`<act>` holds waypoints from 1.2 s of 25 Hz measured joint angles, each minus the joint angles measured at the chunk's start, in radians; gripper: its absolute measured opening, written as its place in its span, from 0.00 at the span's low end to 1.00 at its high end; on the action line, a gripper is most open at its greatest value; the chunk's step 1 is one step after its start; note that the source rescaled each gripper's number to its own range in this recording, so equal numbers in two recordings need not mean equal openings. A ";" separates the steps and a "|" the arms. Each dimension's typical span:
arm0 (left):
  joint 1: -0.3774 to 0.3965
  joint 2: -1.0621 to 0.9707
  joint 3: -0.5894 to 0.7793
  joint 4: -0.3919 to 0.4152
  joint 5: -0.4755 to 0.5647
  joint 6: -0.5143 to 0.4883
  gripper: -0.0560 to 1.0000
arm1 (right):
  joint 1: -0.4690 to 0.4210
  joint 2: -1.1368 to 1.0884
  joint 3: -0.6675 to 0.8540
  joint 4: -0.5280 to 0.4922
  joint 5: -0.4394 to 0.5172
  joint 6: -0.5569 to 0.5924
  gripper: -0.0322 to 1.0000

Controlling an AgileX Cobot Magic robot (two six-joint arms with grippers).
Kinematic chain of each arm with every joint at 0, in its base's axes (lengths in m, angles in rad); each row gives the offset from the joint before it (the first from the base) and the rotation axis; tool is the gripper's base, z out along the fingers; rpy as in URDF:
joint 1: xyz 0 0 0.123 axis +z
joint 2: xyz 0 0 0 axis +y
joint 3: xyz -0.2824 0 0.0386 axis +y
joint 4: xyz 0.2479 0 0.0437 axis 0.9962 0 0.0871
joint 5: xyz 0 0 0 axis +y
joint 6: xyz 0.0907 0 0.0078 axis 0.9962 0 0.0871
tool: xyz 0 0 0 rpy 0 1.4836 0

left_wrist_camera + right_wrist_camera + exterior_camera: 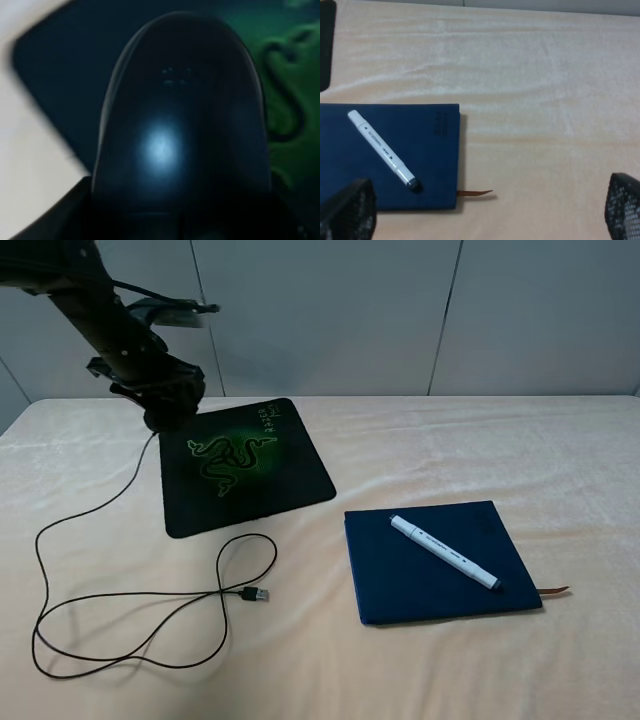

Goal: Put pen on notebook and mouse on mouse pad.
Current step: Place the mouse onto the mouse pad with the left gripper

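Nearest the front of the cream cloth-covered desk (560,450), the long thin black cable (130,615) lies in loose loops, its USB plug (256,594) resting just ahead of the pad. To the right, the dark navy rectangular hardcover notebook (440,562) lies flat with its thin brown ribbon bookmark (553,590) poking out at one near corner. The thick white marker-style pen (444,551) rests diagonally on its cover, wholly within the edges, small dark print along its barrel. By the look of it, that half of the task is done.

The right gripper (485,215) hangs above the desk beside the notebook, its fingers (347,210) spread wide and holding nothing.

Farther back on the left lies the flat black square mouse pad (290,475) with rounded corners, a bright green snake emblem and green lettering. The left gripper (172,405) stands over its far left corner, fingers closed around the small black oval mouse (182,115). The wrist view shows the glossy shell filling the frame, with the pad's green emblem right behind it. Whether the mouse already touches the pad I cannot tell. What remains, I judge, is to set it down and let go.
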 joint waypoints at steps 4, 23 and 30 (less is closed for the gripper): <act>-0.084 0.026 0.000 0.025 -0.003 -0.005 0.05 | 0.000 0.000 0.000 0.000 0.000 0.000 1.00; -0.145 0.153 0.000 0.034 -0.099 -0.049 0.05 | 0.000 0.000 0.000 0.000 0.000 0.000 1.00; -0.145 0.176 0.000 0.050 -0.119 -0.051 0.05 | 0.000 0.000 0.000 0.000 0.000 0.000 1.00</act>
